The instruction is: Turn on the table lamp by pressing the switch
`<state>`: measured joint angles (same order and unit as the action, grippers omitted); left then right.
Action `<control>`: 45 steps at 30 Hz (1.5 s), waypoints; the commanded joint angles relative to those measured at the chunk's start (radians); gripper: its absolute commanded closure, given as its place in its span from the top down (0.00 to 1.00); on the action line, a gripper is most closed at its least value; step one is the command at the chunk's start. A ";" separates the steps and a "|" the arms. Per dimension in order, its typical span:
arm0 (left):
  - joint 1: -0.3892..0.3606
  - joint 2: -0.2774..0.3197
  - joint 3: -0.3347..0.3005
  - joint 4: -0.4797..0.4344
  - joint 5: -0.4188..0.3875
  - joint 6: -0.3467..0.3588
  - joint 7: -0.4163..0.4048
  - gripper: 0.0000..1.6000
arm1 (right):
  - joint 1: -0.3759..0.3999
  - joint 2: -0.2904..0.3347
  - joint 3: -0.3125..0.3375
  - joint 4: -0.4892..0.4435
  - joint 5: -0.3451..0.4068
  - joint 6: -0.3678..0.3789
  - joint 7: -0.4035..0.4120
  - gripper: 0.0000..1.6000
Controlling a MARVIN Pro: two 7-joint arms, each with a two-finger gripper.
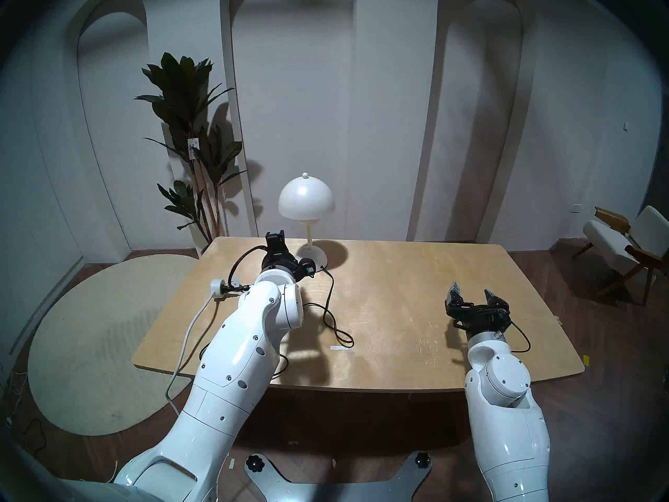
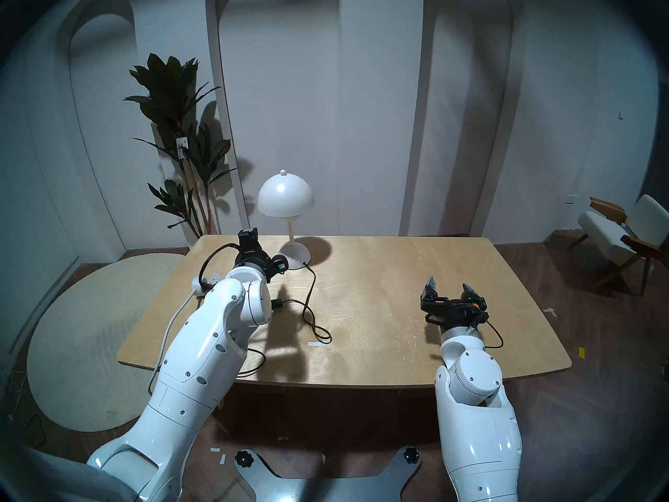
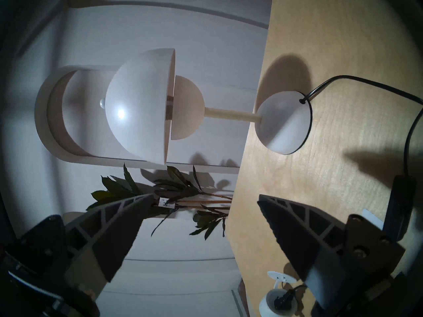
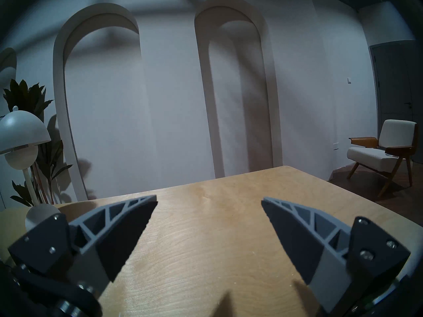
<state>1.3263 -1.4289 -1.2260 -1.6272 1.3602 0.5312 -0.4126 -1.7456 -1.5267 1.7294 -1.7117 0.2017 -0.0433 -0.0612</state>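
The white table lamp (image 1: 306, 200) stands unlit at the back left of the wooden table (image 1: 416, 273); it lies sideways in the left wrist view (image 3: 137, 106). Its black cord (image 1: 330, 291) loops over the table. The black inline switch (image 2: 277, 302) lies flat beside my left forearm; in the left wrist view (image 3: 402, 204) it is just behind my lower finger. My left gripper (image 1: 274, 237) is open and empty, rolled on its side, left of the lamp base (image 3: 283, 124). My right gripper (image 1: 472, 295) is open and empty over the right of the table.
A white round socket adapter (image 1: 217, 285) with a black plug sits at the table's left edge, its white cable hanging down. A white tape strip (image 1: 340, 348) lies near the cord loop. A tall plant (image 1: 188, 128), a round rug (image 1: 90, 327) and an armchair (image 1: 622, 244) stand around.
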 commanded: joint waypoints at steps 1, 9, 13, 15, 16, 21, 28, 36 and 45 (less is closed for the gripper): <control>0.030 0.003 0.009 -0.111 0.049 0.074 -0.058 1.00 | 0.005 -0.003 -0.002 -0.024 -0.002 -0.015 -0.002 1.00; 0.052 0.018 0.022 -0.160 0.072 0.107 -0.134 1.00 | 0.004 -0.002 -0.003 -0.025 -0.002 -0.017 -0.004 1.00; 0.051 0.016 0.032 -0.142 0.074 0.107 -0.143 1.00 | 0.004 -0.001 -0.003 -0.025 -0.002 -0.018 -0.004 1.00; 0.045 0.017 0.038 -0.129 0.071 0.101 -0.147 1.00 | 0.004 -0.001 -0.004 -0.025 -0.001 -0.018 -0.005 1.00; 0.039 0.015 0.041 -0.112 0.066 0.093 -0.140 1.00 | 0.004 -0.001 -0.004 -0.025 -0.001 -0.018 -0.005 1.00; -0.029 0.009 0.051 0.026 0.049 0.044 -0.102 1.00 | 0.004 0.000 -0.004 -0.024 -0.001 -0.017 -0.005 1.00; -0.100 -0.006 0.041 0.143 0.036 0.000 -0.063 1.00 | 0.005 0.000 -0.005 -0.023 -0.001 -0.016 -0.006 1.00; -0.141 -0.025 0.019 0.264 0.005 -0.039 0.008 1.00 | 0.005 0.001 -0.005 -0.023 -0.001 -0.017 -0.007 1.00; -0.131 -0.044 -0.012 0.350 -0.042 -0.066 0.107 1.00 | 0.004 0.001 -0.005 -0.024 0.000 -0.018 -0.007 1.00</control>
<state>1.2304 -1.4518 -1.2208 -1.3004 1.3378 0.4817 -0.3767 -1.7461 -1.5265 1.7237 -1.7116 0.2008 -0.0492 -0.0713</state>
